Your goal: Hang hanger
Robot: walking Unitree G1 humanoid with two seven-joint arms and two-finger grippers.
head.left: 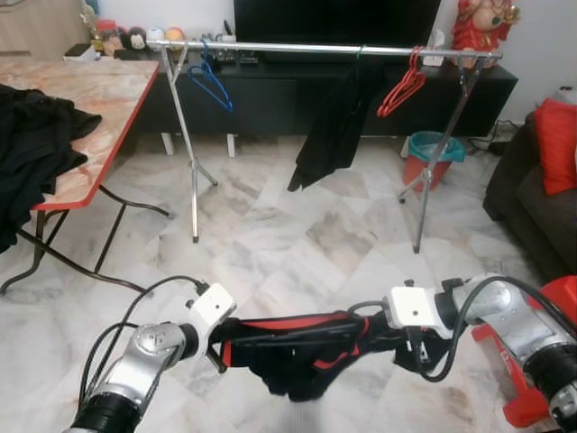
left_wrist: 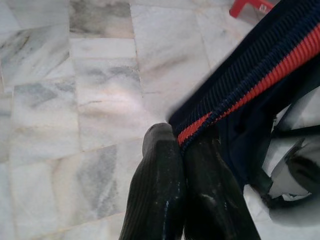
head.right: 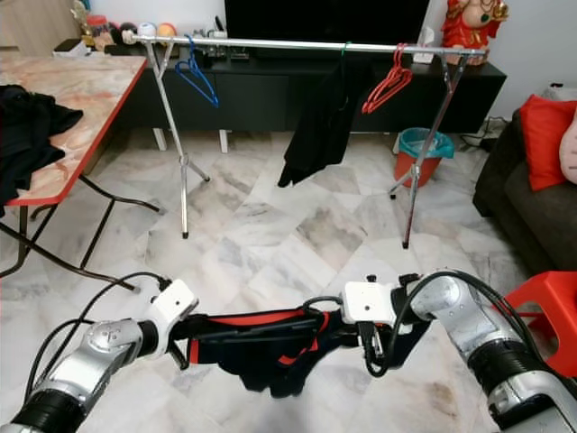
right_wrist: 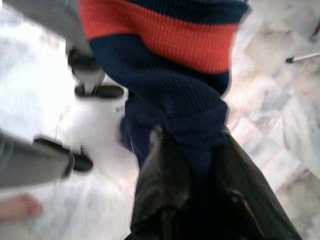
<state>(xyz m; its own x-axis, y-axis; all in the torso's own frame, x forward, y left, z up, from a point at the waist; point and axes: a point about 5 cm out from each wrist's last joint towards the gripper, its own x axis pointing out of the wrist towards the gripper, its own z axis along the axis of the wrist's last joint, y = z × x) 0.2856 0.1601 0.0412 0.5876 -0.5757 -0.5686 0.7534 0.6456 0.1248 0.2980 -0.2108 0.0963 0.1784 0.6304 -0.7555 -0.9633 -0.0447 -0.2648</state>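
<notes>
where your two arms meet low in front, the left gripper and right gripper are each pinched tight on an end of the navy garment w/ red trim, stretched between them above the marble floor. further off stands the clothes rail w/ a blue hanger, a hung black garment and red hangers.

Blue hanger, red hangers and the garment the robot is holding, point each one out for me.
Blue hanger [head.left: 213, 84], left eye view, on its sloping shoulder below the rail.
Red hangers [head.left: 403, 87], left eye view, on the bunched arms.
Held garment [head.right: 270, 347], right eye view, on the dark cloth between the two claws.
</notes>
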